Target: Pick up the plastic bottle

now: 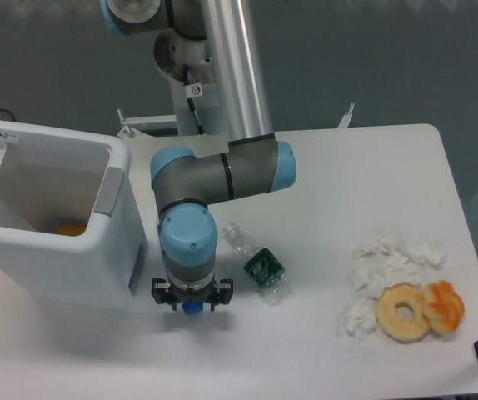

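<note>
Only the blue cap of the plastic bottle (191, 309) shows, poking out under the downward-pointing wrist near the table's front left; the rest of it is hidden by the arm. My gripper (191, 302) stands straight over it. Its black side links are spread apart on both sides of the cap, and it is still mostly open. The fingertips are hidden beneath the wrist.
A white bin (116, 193) with its lid up stands just left of the gripper, with an orange item (71, 228) inside. A small clear bottle with a dark green label (262, 267) lies just to the right. Crumpled tissues (389, 262), a donut (403, 312) and an orange pastry (444, 306) lie at the right.
</note>
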Controlling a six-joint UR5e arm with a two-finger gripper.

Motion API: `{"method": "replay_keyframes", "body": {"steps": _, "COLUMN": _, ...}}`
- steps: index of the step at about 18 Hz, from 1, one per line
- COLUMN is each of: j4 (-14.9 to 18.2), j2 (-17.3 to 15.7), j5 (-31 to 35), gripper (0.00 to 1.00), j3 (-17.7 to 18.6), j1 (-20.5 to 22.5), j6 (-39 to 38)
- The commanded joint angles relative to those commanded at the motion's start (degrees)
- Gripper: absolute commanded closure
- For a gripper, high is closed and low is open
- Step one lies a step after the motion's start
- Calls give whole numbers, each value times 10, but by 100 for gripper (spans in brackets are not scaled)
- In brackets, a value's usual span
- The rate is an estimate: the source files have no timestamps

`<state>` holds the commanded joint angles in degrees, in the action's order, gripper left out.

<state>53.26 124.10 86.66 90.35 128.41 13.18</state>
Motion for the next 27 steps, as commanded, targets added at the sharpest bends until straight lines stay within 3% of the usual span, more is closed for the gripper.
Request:
{"method": "replay_keyframes", "body": {"steps": 14, "j4": 1, "j2": -5, "j5": 1, "gripper": 45, "j3": -1, "j1": 1, "j6": 2}}
{"method": "replay_keyframes", "body": {"steps": 17, "j4": 2, "j2": -7, "j5": 0, "gripper": 55, "j3": -1, "j1": 1, "j6": 0}}
{"method": "replay_keyframes", "body": {"steps": 27, "j4": 1, "j2": -17, "j5": 1, "gripper": 58, "j3": -6, "j1": 2, "j6": 6}}
